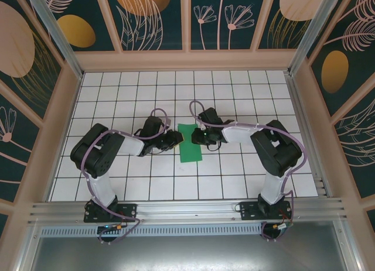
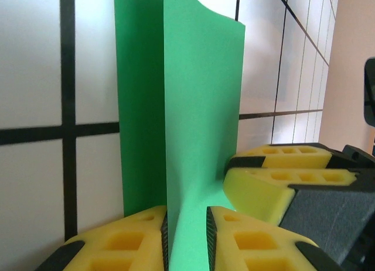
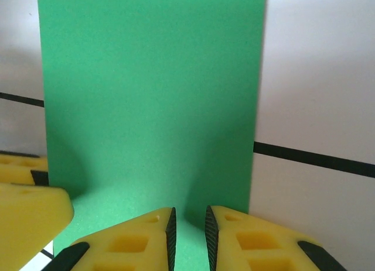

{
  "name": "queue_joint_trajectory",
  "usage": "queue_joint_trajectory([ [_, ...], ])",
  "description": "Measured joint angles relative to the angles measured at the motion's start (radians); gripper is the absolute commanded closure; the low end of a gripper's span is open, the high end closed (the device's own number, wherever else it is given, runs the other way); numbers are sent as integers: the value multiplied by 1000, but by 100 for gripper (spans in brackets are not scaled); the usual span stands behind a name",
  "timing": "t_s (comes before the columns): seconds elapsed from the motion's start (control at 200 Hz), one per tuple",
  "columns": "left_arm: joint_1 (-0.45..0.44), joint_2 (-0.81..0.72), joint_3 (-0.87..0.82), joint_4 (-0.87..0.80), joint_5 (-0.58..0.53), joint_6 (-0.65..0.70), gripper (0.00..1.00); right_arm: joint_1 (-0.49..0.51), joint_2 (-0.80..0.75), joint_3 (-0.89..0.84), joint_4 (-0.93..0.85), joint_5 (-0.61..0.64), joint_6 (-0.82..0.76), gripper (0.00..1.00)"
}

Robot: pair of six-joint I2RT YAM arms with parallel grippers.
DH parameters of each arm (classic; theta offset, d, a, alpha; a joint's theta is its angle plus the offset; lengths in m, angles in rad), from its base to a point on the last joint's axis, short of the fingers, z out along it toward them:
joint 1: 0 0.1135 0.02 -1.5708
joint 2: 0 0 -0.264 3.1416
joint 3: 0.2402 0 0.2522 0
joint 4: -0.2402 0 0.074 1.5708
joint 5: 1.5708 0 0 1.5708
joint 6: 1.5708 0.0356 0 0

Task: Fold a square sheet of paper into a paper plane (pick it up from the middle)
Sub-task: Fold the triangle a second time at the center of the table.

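The square sheet of paper (image 1: 189, 145) lies at the middle of the tabletop (image 1: 234, 171), between the 2 arms. From above it shows as a narrow rectangle, seemingly with 1 half doubled over the other. In the left wrist view a darker under-layer shows along the left edge, and the upper layer stands lifted with its far corner curling.

The left tool (image 2: 187, 239) has its 2 fingers drawn nearly together with green paper running between them, but a clear gap remains, so it isn't clamped on the sheet's left side. The right tool (image 3: 188, 239) stands part open the same way over the opposite side.

The step in hand is probably the 1st centre fold. The next move calls for laying the lifted layer flat, lining up the edges and pressing the crease. Uneven pulling could buckle so thin a sheet.
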Motion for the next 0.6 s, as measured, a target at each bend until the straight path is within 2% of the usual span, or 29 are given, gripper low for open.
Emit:
queue_joint_trajectory([
  [0.305, -31, -82, -109, 11, 23, -16, 73, 34, -26, -48, 51, 39, 158, 77],
  [0.6, -66, -180, -204, 39, 30, -50, 76, 44, -31, -58, 59, 53, 211, 77],
])
